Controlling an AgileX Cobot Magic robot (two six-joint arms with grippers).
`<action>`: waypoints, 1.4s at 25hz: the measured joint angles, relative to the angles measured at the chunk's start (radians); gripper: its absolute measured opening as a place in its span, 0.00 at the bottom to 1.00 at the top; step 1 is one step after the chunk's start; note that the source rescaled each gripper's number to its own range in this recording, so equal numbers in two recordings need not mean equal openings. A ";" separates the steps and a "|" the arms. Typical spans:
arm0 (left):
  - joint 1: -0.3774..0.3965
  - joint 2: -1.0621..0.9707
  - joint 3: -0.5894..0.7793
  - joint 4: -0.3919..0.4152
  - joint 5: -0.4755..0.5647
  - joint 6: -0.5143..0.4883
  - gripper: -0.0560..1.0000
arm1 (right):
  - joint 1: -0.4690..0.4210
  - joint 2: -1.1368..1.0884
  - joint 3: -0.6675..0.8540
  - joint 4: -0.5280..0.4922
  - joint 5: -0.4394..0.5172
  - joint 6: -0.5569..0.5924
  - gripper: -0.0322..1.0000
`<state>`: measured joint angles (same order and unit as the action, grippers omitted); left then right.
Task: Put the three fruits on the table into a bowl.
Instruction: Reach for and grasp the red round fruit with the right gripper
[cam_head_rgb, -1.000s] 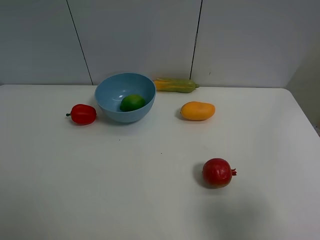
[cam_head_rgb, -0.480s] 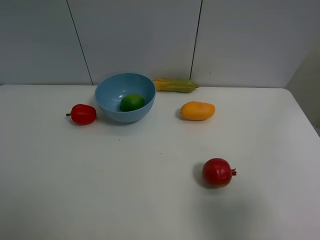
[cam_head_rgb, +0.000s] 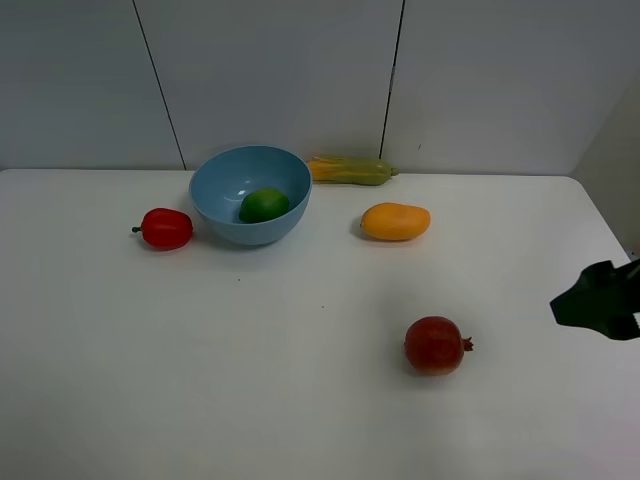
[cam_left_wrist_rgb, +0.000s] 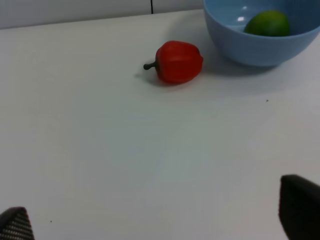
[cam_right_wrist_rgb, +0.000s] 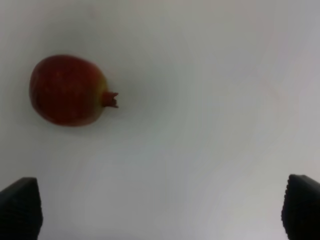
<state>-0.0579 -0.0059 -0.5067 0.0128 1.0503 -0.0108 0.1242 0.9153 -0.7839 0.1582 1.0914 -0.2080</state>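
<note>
The green lime (cam_head_rgb: 264, 205) lies inside the light-blue bowl (cam_head_rgb: 222, 190) at the back of the white table (cam_head_rgb: 200, 360). The orange-yellow mango (cam_head_rgb: 395, 221) lies to the right of the bowl. The dark-red pomegranate (cam_head_rgb: 435, 345) sits nearer the front, crown pointing right. My right gripper (cam_head_rgb: 597, 303) enters at the right edge, to the right of the pomegranate; in the right wrist view it (cam_right_wrist_rgb: 160, 210) is open and empty, with the pomegranate (cam_right_wrist_rgb: 67, 90) ahead and to one side. My left gripper (cam_left_wrist_rgb: 157, 220) is open and empty, apart from the bowl (cam_left_wrist_rgb: 250, 50) and lime (cam_left_wrist_rgb: 269, 23).
A small red pepper (cam_head_rgb: 166, 228) with a dark stem lies left of the bowl and also shows in the left wrist view (cam_left_wrist_rgb: 178, 61). A yellow-green corn cob (cam_head_rgb: 352, 170) lies against the back wall behind the mango.
My right gripper has come into the high view at the right edge. The fruits, bowl, pepper and corn have not moved.
</note>
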 joint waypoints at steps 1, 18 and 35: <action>0.000 0.000 0.000 0.000 0.000 0.000 0.97 | 0.055 0.054 -0.016 -0.009 -0.003 -0.019 0.86; 0.000 0.000 0.000 0.000 0.000 0.000 0.97 | 0.460 0.388 -0.114 -0.197 -0.015 -0.318 0.84; 0.000 0.000 0.000 0.000 0.000 0.000 0.97 | 0.461 0.430 0.087 -0.226 -0.356 -0.421 0.84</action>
<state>-0.0579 -0.0059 -0.5067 0.0128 1.0503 -0.0108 0.5850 1.3451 -0.6968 -0.0682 0.7356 -0.6294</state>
